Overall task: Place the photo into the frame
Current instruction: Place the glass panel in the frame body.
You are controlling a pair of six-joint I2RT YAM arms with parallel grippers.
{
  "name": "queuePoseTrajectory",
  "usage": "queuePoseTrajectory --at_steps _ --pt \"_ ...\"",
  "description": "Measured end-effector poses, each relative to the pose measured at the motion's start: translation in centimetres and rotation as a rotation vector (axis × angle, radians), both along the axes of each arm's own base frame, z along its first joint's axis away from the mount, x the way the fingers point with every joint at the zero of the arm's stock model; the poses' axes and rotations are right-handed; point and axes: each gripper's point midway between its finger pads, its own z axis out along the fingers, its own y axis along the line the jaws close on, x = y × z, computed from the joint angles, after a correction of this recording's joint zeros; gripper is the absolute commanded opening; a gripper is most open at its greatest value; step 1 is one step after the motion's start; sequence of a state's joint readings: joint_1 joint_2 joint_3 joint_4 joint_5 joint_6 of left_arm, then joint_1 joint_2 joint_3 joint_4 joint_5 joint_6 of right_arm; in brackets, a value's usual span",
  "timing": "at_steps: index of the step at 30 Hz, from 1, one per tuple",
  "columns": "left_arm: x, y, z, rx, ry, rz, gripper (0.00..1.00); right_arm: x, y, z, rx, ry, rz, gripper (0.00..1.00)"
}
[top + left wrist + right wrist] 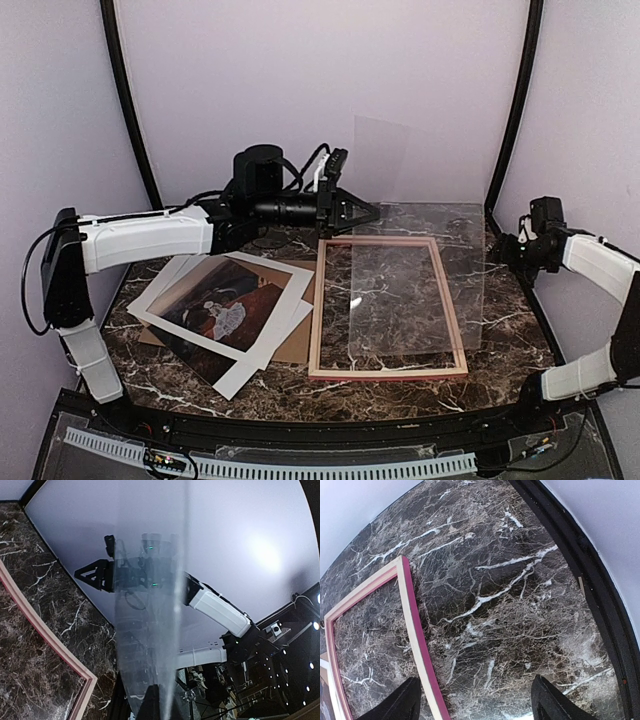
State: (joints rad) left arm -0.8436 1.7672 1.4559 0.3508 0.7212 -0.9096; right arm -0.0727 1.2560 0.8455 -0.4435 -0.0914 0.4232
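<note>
- The photo (235,308) lies flat on the left part of the table (512,340), turned at an angle, picture side up. It is not in the frame.
- A white mat (272,268) shows as a border around it, and a brown cardboard board (300,347) shows from under its right corner.
- The frame (388,373) lies flat just to the right of this pile, near the middle of the table. Inside its rails only the marble is seen.
- The left tool (360,213) is closed on the left edge of a clear sheet (420,165), which is lifted and tilted over the back part of the frame. In the left wrist view the sheet is seen almost edge-on.
- The right tool (475,680) is open with nothing between its fingers (402,702). It hangs over bare marble at the right of the frame, near the table's right edge.
</note>
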Motion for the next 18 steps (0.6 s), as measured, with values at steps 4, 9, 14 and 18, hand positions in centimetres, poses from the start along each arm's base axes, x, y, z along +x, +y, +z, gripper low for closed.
queuePoseTrajectory --at_steps 4,9,14,18 --pt "1.3 -1.4 -4.4 0.050 0.106 0.013 0.00 0.0 -0.2 0.2 0.014 -0.005 0.009 0.76" --pt "2.9 -2.1 -12.4 0.165 0.256 0.049 0.00 0.0 0.5 -0.2 0.035 0.009 0.049 0.76" --pt "4.2 -1.4 -19.2 0.281 0.350 0.088 0.00 0.0 1.0 -0.8 0.054 0.025 0.077 0.76" --pt "5.2 -0.3 -22.4 0.354 0.380 0.120 0.00 0.0 1.1 -0.9 0.056 0.026 0.084 0.76"
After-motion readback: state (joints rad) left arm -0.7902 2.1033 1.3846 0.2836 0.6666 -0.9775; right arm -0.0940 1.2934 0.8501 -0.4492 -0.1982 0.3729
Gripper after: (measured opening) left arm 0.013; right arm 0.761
